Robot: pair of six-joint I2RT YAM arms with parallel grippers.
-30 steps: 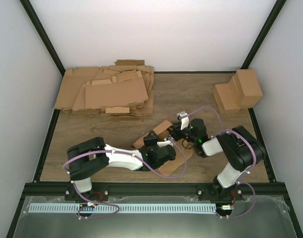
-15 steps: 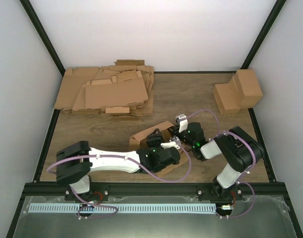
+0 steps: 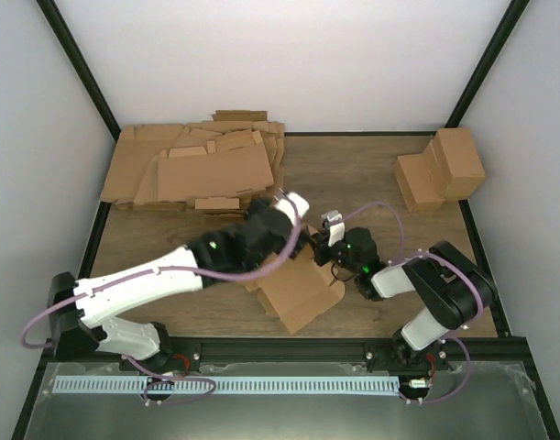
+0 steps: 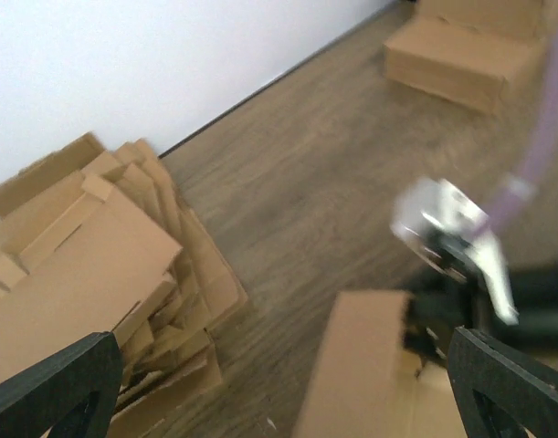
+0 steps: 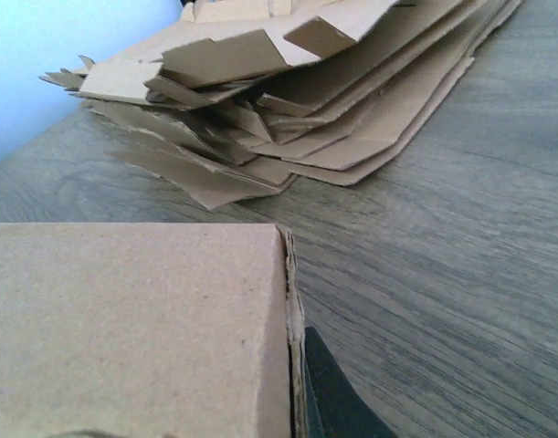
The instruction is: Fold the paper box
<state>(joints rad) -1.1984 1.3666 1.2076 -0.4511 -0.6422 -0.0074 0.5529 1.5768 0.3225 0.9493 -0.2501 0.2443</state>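
The paper box (image 3: 302, 289) lies near the middle of the table, a brown folded piece with one wall raised. My right gripper (image 3: 323, 252) is low at its far right edge, shut on that edge. In the right wrist view the box wall (image 5: 132, 328) fills the lower left, and one dark finger (image 5: 329, 392) presses against its layered edge. My left gripper (image 3: 294, 205) hangs open above the table behind the box, holding nothing. Its view looks down on the box (image 4: 370, 365) and the right gripper (image 4: 452, 246), with its fingers (image 4: 50, 383) spread wide at the bottom corners.
A thick heap of flat cardboard sheets (image 3: 202, 170) fills the back left corner, close behind the left gripper. Folded brown cuboids (image 3: 440, 170) stand at the back right. Dark frame rails run along the table's edges.
The left gripper let go of the box, opened wide and rose back toward the heap. The right gripper closed on the box's edge and stayed low.
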